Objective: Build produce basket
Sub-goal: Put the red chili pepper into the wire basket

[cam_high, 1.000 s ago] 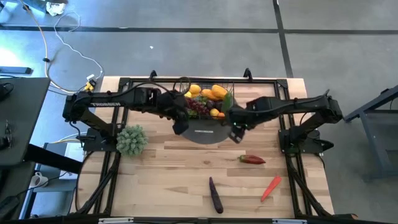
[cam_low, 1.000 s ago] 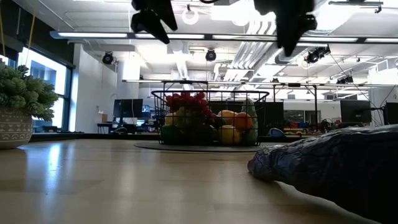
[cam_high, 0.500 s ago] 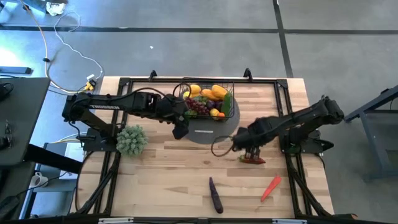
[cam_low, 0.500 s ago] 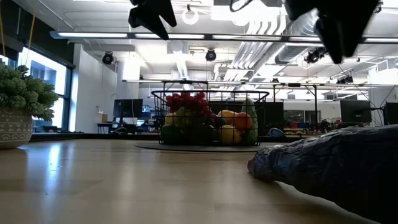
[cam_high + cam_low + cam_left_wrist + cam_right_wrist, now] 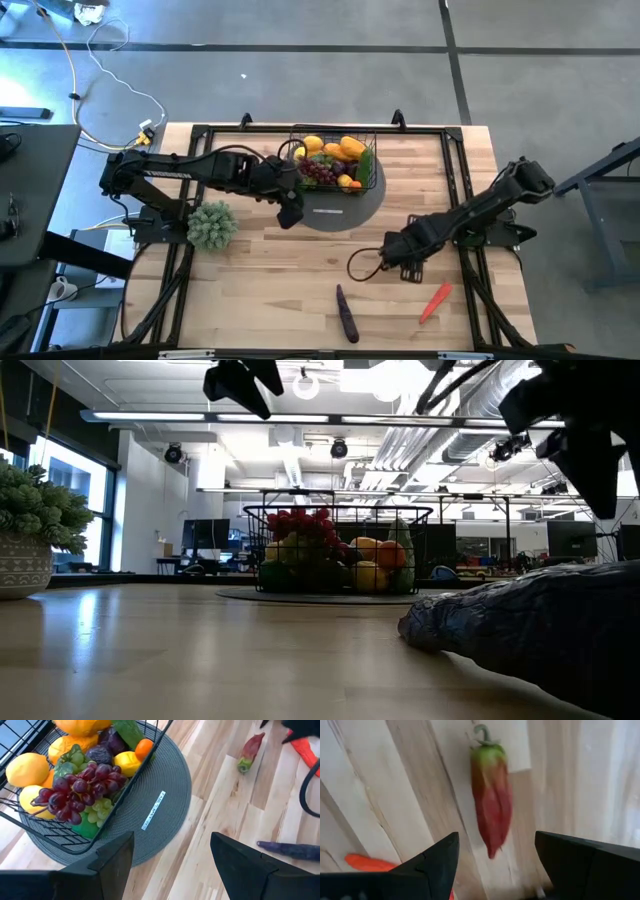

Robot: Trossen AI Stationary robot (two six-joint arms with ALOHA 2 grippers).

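Swinging away from the basket (image 5: 335,163), the right gripper (image 5: 408,262) now hangs over the red pepper (image 5: 492,814) on the front right of the table (image 5: 260,280), fingers apart, nothing held. Lengthwise, that pepper runs straight out ahead between the jaws. Beside the basket, the left gripper (image 5: 287,212) waits open, much farther off.

Wooden table (image 5: 260,270): grey mat (image 5: 335,215), plant pot (image 5: 211,226), aubergine (image 5: 346,313), peppers (image 5: 435,301).

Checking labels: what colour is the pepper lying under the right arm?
Red with a green stem end; right wrist view shows it best.
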